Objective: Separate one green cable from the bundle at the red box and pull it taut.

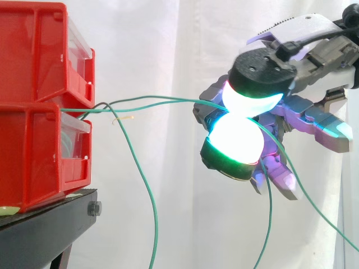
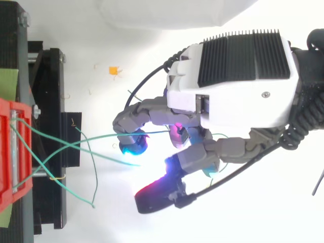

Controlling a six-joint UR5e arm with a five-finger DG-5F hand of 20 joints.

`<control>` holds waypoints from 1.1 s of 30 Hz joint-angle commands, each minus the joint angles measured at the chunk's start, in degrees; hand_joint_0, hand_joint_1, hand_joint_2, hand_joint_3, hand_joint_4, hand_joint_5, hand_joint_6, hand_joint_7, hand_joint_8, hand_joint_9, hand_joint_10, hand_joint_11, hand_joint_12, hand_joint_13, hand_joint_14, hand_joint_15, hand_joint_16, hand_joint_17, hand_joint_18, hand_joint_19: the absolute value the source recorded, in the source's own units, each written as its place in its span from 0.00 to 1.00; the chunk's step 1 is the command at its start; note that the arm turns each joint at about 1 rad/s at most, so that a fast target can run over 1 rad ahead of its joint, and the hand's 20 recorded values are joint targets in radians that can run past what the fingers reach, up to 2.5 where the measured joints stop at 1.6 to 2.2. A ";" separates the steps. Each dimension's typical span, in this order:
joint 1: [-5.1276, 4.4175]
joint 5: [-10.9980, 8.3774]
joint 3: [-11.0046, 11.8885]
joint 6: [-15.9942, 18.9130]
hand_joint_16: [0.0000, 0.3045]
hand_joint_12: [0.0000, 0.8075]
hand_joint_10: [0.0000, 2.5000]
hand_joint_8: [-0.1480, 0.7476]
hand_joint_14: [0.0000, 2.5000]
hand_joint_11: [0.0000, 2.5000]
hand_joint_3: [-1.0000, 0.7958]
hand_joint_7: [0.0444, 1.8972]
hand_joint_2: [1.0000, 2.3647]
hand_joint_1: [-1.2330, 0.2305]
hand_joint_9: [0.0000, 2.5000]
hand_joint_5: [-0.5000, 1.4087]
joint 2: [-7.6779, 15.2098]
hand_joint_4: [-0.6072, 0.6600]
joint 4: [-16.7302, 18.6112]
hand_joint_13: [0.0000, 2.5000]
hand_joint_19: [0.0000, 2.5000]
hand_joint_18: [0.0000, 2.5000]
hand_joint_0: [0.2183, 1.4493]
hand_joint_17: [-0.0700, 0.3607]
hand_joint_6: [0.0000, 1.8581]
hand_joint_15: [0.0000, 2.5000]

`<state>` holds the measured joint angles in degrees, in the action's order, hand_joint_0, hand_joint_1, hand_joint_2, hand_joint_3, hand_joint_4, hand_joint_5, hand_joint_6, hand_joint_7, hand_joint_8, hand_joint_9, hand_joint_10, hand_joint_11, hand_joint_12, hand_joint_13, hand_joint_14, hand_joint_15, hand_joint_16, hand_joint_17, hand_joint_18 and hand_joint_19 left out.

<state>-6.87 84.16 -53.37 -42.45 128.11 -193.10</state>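
Note:
Two red boxes (image 1: 33,61) are stacked at the left on a black stand (image 1: 45,224). Several thin green cables come out of the open front of the lower one. One green cable (image 1: 168,99) runs rightward in a shallow arch to my hand (image 1: 303,115). There it is pinched between two glowing pads (image 1: 241,140) that press together. Past the pinch it trails down and to the right. From above, my hand (image 2: 233,91) has curled fingers and the held cable (image 2: 101,136) leads back to the red box (image 2: 10,152). Another green cable (image 1: 147,190) hangs loose below.
Loose green cables (image 2: 91,167) cross in front of the stand (image 2: 48,101), one ending free near its lower edge. A small yellow tie (image 1: 124,118) sits by the bundle. An orange scrap (image 2: 114,71) lies on the white floor. A white curtain hangs behind.

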 commanded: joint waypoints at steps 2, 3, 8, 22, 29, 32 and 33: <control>-0.07 -0.58 0.02 0.00 0.14 0.51 0.00 0.27 0.00 0.01 0.36 0.68 0.01 0.41 0.75 0.34 0.03 0.53 0.01 0.46 0.24 0.30 0.45 0.38 0.27 0.18; -0.07 -0.75 0.02 0.00 0.14 0.51 0.00 0.27 0.00 0.01 0.36 0.68 0.01 0.41 0.75 0.34 0.03 0.52 -0.08 0.46 0.24 0.30 0.45 0.38 0.27 0.18; -0.25 -1.19 -0.07 0.00 0.14 0.50 0.00 0.35 0.01 0.01 0.42 0.68 0.01 0.39 0.72 0.34 0.03 0.50 -0.17 0.45 0.25 0.29 0.44 0.39 0.27 0.18; -0.25 -1.19 -0.07 0.00 0.23 0.59 0.00 0.49 0.00 0.02 0.43 0.72 0.01 0.22 0.63 0.32 0.03 0.61 -0.35 0.39 0.21 0.32 0.27 0.53 0.27 0.18; -0.25 -1.19 -0.07 0.00 0.28 0.64 0.00 0.51 0.00 0.00 0.28 0.68 0.00 0.48 0.63 0.32 -0.06 0.66 -0.43 0.40 0.18 0.36 0.09 0.61 0.27 0.17; -0.25 -1.19 -0.07 0.00 0.28 0.63 0.00 0.48 0.00 0.00 0.28 0.65 0.00 0.65 0.65 0.33 -0.06 0.61 -0.43 0.41 0.19 0.35 0.09 0.60 0.27 0.16; -0.25 -1.19 -0.07 0.00 0.27 0.61 0.00 0.46 0.00 0.00 0.28 0.66 0.00 0.72 0.67 0.33 0.03 0.59 -0.43 0.41 0.19 0.33 0.11 0.58 0.27 0.16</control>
<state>-7.12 82.97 -53.43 -42.45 128.11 -193.51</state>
